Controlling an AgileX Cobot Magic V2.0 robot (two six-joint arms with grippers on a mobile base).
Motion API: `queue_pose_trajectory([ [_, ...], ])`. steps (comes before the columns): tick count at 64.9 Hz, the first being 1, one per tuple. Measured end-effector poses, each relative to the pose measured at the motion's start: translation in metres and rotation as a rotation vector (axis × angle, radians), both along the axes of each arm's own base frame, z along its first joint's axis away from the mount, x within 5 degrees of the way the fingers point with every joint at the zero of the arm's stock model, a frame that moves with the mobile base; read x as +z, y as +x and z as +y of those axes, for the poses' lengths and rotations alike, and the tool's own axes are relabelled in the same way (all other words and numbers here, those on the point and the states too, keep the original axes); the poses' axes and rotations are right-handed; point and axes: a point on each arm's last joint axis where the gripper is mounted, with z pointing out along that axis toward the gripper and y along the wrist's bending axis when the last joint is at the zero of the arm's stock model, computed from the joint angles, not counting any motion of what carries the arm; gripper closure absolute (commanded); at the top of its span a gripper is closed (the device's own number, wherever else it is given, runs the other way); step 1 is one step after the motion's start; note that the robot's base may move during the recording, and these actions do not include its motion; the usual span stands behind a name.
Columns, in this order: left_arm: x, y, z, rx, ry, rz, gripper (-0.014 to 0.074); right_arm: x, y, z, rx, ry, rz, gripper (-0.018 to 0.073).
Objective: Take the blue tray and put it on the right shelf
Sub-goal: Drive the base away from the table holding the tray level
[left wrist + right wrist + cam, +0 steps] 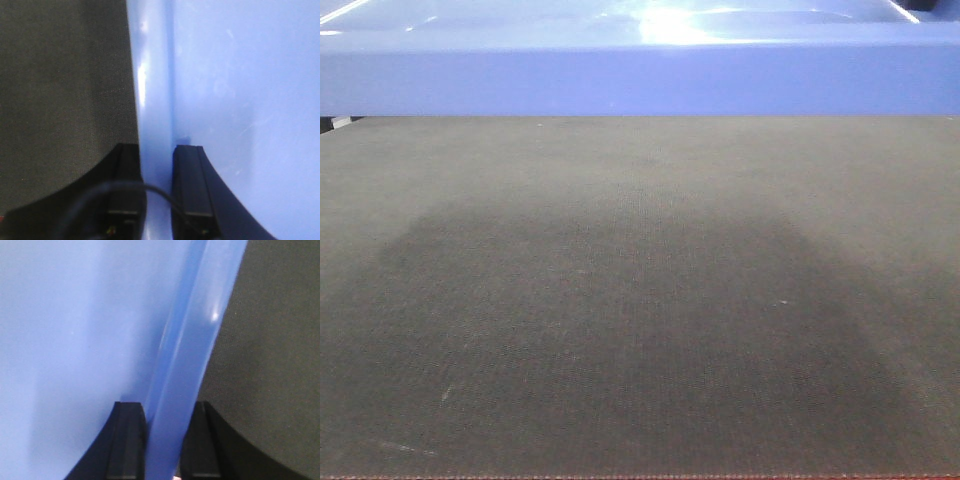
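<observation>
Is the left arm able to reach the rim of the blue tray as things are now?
Probably yes: the left gripper has its fingers on either side of the rim of the blue tray, one inside it and one over the dark table. Nothing lies between.

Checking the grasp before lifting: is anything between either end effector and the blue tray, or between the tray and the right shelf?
Nothing visible: the left end effector and right end effector each clamp the blue tray by its rim, a finger either side. The right shelf is out of view, so that path is unknown.
</observation>
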Motion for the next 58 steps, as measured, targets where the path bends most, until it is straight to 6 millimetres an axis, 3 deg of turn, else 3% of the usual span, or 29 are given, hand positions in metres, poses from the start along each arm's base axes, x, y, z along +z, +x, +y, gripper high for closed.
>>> queue_pose_trajectory([
  [58, -0.0001, -0.0006, -0.0006, -0.001, -0.007, 0.007, 0.0645, -0.0001, -0.0001, -0.0001, 0.000, -0.001, 0.002, 0.0504],
])
